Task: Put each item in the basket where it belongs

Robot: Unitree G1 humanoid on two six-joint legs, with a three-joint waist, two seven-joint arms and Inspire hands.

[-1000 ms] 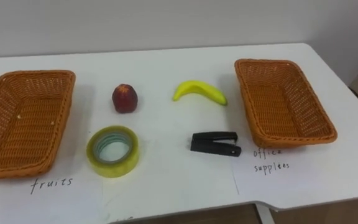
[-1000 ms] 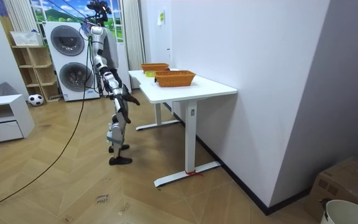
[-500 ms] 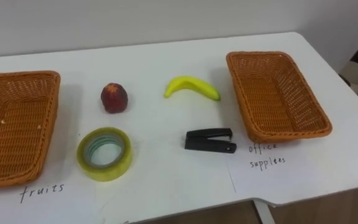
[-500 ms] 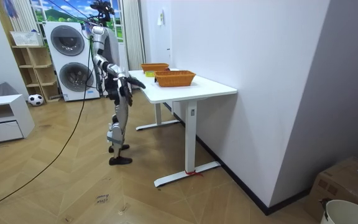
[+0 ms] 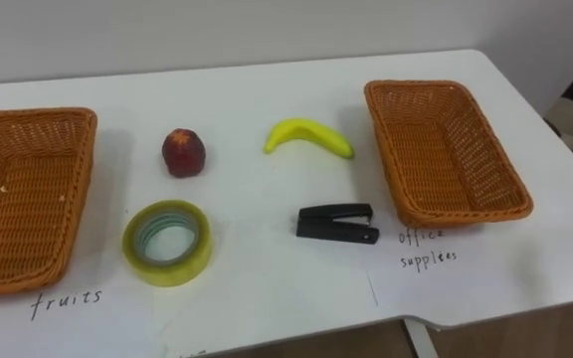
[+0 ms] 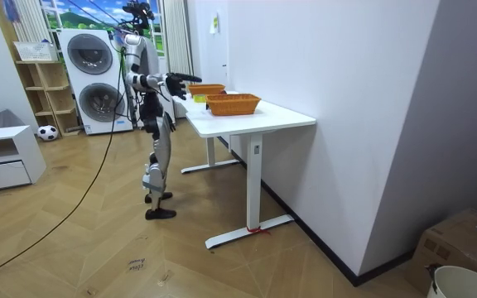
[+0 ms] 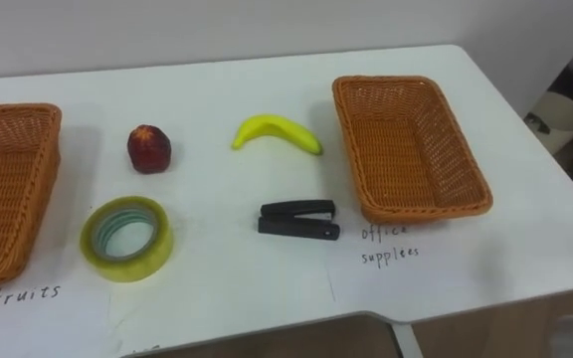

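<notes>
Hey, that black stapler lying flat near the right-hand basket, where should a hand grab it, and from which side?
Grip the stapler around its middle, across the two long sides, coming down from above. It lies flat on the table, long axis running left to right, so its narrow width probably suits a pinch.
</notes>
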